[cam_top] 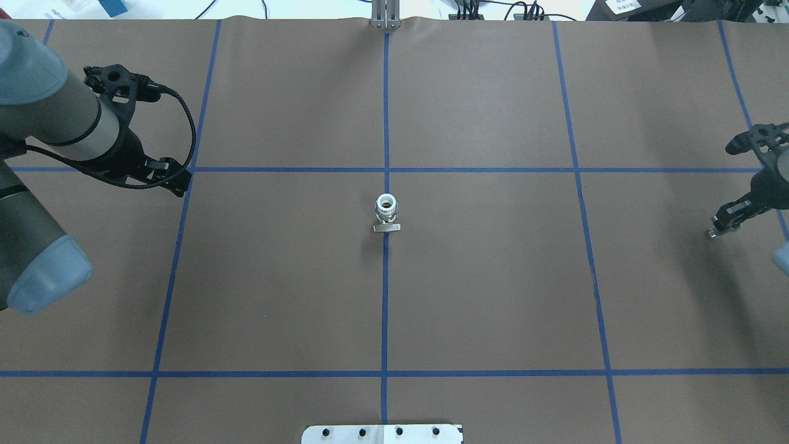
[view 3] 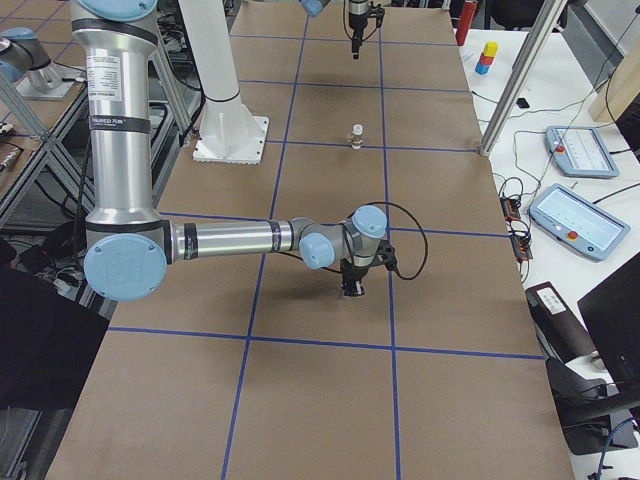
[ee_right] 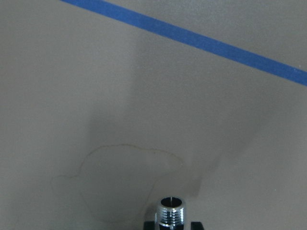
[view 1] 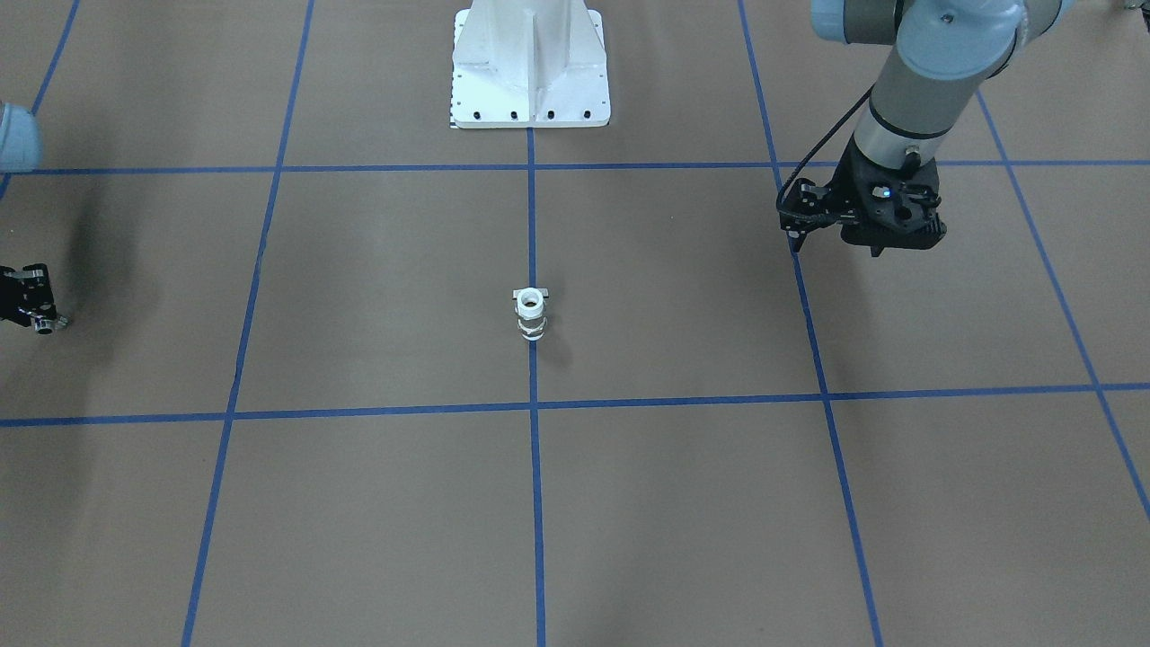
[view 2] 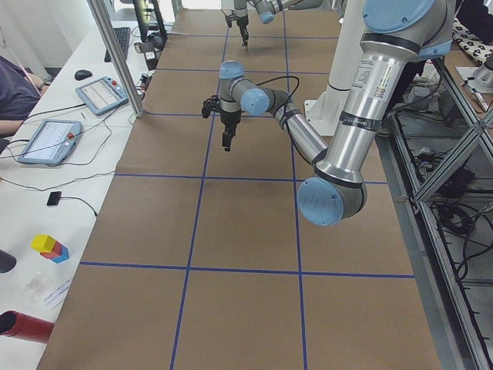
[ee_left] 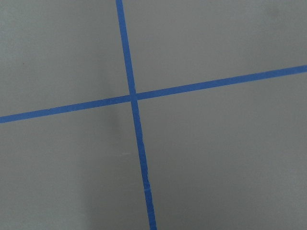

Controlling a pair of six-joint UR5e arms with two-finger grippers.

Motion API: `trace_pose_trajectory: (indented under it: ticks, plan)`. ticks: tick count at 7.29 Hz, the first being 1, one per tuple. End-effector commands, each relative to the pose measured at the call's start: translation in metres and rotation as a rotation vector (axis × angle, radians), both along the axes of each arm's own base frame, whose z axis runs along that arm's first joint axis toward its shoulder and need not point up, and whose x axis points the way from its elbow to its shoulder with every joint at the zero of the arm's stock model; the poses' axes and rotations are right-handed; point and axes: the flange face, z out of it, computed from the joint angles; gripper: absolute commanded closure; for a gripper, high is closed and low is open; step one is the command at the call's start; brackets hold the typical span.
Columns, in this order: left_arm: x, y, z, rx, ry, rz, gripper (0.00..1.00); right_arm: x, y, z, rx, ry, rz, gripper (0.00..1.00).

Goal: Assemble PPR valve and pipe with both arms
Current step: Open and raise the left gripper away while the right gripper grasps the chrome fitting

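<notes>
The PPR valve (view 1: 531, 314) stands upright on the centre blue line, white opening up, grey lever toward the robot's base; it also shows in the overhead view (cam_top: 386, 211) and the exterior right view (view 3: 355, 133). My right gripper (cam_top: 715, 233) hangs far out at the table's right side, shut on the chrome pipe (ee_right: 171, 213), whose threaded end sticks out past the fingers just above the table. My left gripper (cam_top: 182, 188) hovers over a tape crossing far left of the valve, empty, its fingers spread wide apart; it also shows in the front-facing view (view 1: 796, 241).
The robot's white base plate (view 1: 530, 63) stands behind the valve. Blue tape lines (ee_left: 136, 120) grid the brown table cover. Tablets, cables and coloured blocks (view 2: 50, 248) lie on the side benches off the table.
</notes>
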Motion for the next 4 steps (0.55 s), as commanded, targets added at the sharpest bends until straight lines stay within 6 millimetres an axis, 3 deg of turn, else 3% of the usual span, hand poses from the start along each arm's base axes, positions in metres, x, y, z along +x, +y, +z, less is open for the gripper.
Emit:
trace_pose_trajectory:
  ticks: [1, 3, 4]
  plan:
    - [0.001, 0.0, 0.0, 0.0, -0.001, 0.001, 0.01, -0.001, -0.003, -0.01, 0.014, -0.02, -0.005, 1.0]
    - [-0.002, 0.0, 0.003, 0.004, -0.004, 0.004, 0.01, 0.005, -0.016, -0.041, 0.025, -0.053, 0.015, 1.0]
    - [-0.006, 0.003, 0.011, 0.01, -0.014, 0.019, 0.01, 0.002, -0.046, -0.079, 0.002, -0.075, 0.03, 1.0]
